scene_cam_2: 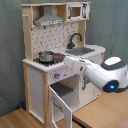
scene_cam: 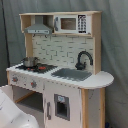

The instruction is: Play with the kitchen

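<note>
The kitchen (scene_cam: 60, 70) stood upright against a grey backdrop in both exterior views, filling most of each, its white and pale wood body resting on a wooden floor (scene_cam_2: 15, 120) seen only in the second exterior view. Going from the first exterior view's left, a white arm (scene_cam: 12, 112) bulged into the lower corner, cut off by the edge, then came a small metal pot (scene_cam: 30, 61) on the black stovetop (scene_cam: 35, 66), a grey hood (scene_cam: 39, 29) above it, the grey sink (scene_cam: 72, 74) with its black faucet (scene_cam: 83, 59), and the small microwave (scene_cam: 72, 23) on the upper shelf. That view showed a closed lower door with a dark window (scene_cam: 61, 107), and the oven bay at its left looked shadowed and hard to read. In the second exterior view, the oven door (scene_cam_2: 62, 102) hung open below the stovetop (scene_cam_2: 47, 59), which the first exterior view did not make clear. The same view showed the arm (scene_cam_2: 100, 75) reaching from its right toward the front panel under the pot (scene_cam_2: 46, 56), its large joint glowing blue. The claw (scene_cam_2: 66, 60) was near the stovetop edge, but I could not tell whether it was clenched or released, since its tip blurred into the white surface.
</note>
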Action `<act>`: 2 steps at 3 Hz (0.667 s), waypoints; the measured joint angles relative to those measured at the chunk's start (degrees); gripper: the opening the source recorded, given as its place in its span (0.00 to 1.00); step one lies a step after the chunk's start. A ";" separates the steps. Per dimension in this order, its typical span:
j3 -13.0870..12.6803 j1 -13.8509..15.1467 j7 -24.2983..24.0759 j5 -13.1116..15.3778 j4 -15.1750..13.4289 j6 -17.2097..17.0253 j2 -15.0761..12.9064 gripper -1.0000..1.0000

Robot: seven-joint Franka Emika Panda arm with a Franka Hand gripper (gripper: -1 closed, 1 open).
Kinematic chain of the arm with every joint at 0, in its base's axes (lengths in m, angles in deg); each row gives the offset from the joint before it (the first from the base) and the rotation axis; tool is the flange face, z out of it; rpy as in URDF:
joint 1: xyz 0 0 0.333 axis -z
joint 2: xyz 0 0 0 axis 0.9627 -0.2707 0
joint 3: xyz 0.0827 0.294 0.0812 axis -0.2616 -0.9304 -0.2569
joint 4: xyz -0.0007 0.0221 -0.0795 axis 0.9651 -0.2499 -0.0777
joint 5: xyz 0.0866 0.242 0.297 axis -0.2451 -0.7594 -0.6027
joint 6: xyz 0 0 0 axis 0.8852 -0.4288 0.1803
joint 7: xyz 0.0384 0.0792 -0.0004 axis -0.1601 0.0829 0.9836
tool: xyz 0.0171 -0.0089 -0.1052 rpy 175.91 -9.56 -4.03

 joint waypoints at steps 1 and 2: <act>0.11 -3.46 -2.18 3.06 -6.01 -0.07 -3.50 1.00; 0.40 -6.89 -4.24 5.95 -11.38 -0.35 -7.02 1.00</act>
